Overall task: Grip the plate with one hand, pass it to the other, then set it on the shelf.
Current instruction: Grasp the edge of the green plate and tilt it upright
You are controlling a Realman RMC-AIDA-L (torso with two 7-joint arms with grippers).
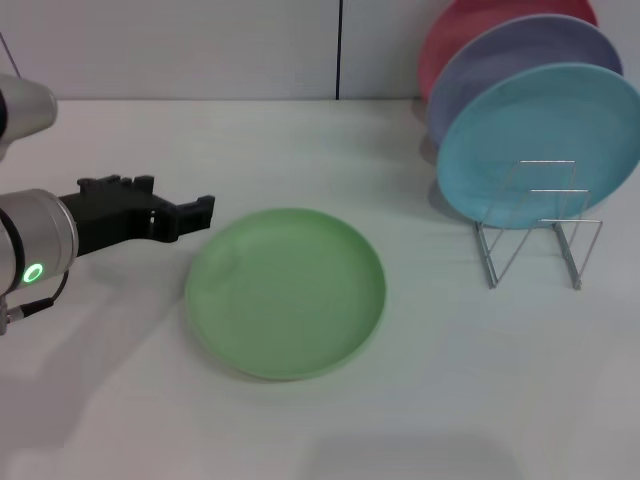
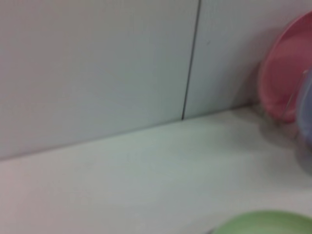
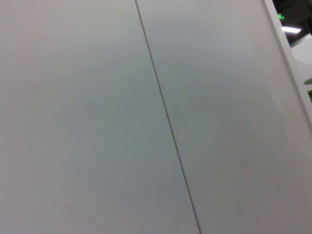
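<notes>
Light-green round plastic plate (image 1: 286, 291) lies flat mid-counter, ready for pickup, as the black left gripper (image 1: 196, 214), fingers' spread unclear, nears its left rim.

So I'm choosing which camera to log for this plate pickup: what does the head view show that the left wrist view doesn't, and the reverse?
Only the head view shows the left gripper beside the green plate's left edge, the whole plate lying flat, the light-blue plate and the wire rack with empty front slots. The left wrist view adds nothing new, only a closer look at the wall seam. Both share the green plate, the pink plate, the lavender plate and the white table.
</notes>
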